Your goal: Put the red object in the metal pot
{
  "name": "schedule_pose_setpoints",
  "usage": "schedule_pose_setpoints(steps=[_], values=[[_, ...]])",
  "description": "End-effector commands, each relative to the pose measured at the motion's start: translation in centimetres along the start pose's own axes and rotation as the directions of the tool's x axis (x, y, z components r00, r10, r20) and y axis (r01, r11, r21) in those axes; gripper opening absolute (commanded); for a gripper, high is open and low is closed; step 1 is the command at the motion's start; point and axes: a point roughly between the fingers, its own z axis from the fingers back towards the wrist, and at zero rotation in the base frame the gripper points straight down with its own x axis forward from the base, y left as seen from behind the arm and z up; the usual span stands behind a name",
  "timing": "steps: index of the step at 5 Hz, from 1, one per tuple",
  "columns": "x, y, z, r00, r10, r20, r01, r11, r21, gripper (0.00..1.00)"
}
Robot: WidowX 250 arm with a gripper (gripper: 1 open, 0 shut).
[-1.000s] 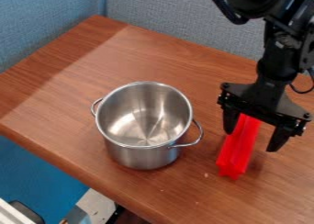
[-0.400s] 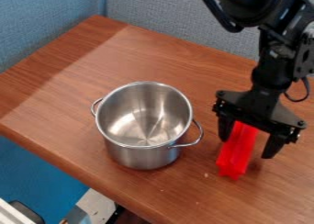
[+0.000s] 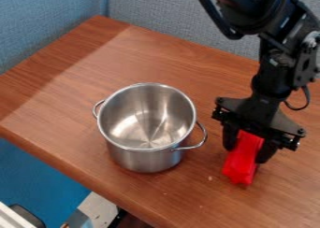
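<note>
The red object is a bright red bar lying on the wooden table to the right of the metal pot. My gripper points straight down over it, and its black fingers press against the bar's far part from both sides. The near end of the bar rests on the table, while its far end is hidden between the fingers. The shiny pot stands upright and empty, with a loop handle facing the bar.
The brown wooden table has its front edge just below and to the left of the pot. A blue wall stands behind and to the left. The black arm rises to the upper right.
The gripper has sunk slightly over the red bar, and its fingers have drawn in from wide open onto the bar's sides. The pot has not moved.
</note>
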Motion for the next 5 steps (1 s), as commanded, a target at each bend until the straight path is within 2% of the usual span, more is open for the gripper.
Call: schedule_pose_setpoints(steps=[1, 5], values=[[0.2, 0.8, 0.4, 1.000, 0.023, 0.012, -0.023, 1.000, 0.009, 0.00], [-0.5, 2.0, 1.1, 0.998, 0.060, -0.001, -0.060, 0.998, 0.023, 0.00]])
